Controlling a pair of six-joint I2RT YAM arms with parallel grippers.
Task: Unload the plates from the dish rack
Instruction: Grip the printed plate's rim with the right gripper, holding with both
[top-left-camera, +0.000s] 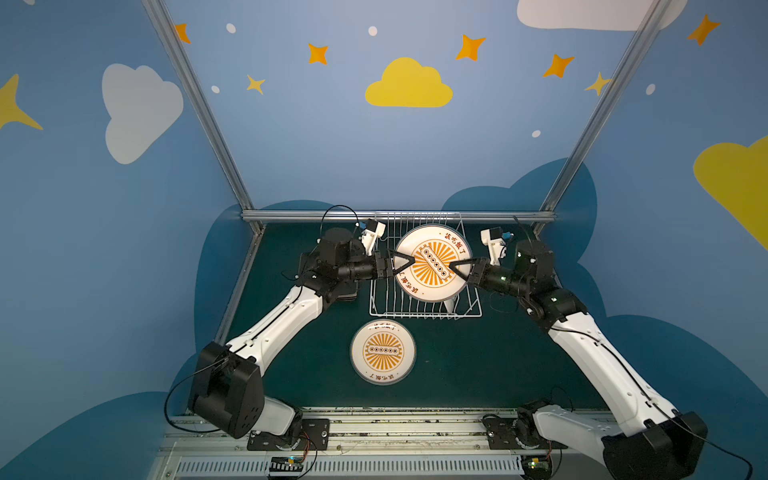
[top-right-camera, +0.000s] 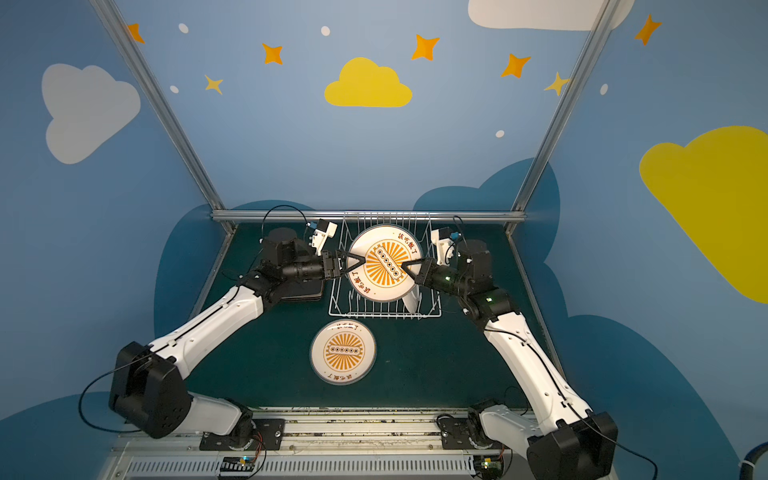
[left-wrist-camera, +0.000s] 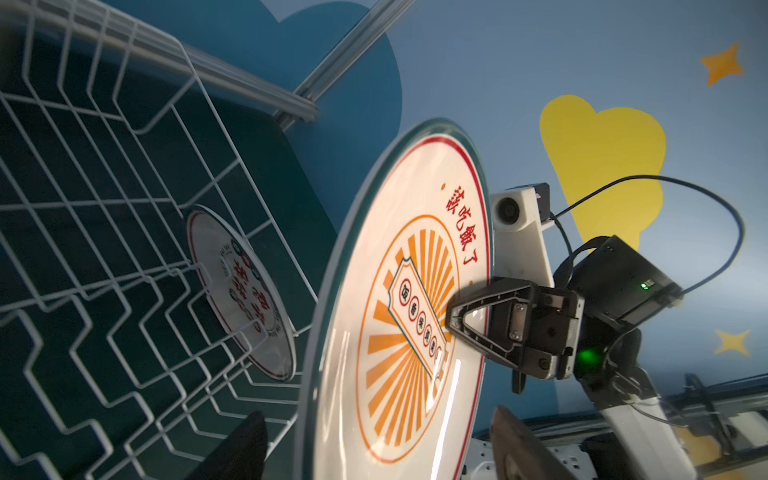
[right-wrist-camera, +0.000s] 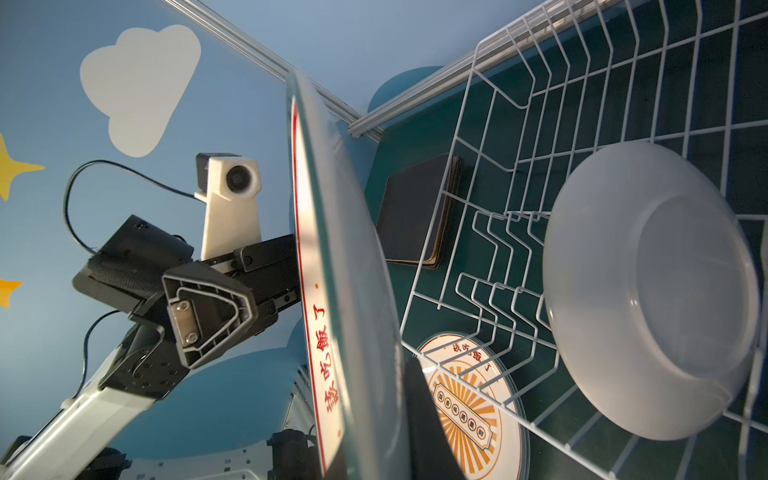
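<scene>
Holding sunburst plate above the dish rack: my right jaws clamped on its rim, left jaws wide astride opposite edge. Beside rack, on bench: second sunburst plate, black stack, unloaded. Inside: one white plate to go.

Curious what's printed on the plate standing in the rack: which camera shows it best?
Left wrist view: the plate shows its printed face. Right wrist shows only its white back; both top views, a sliver.
</scene>
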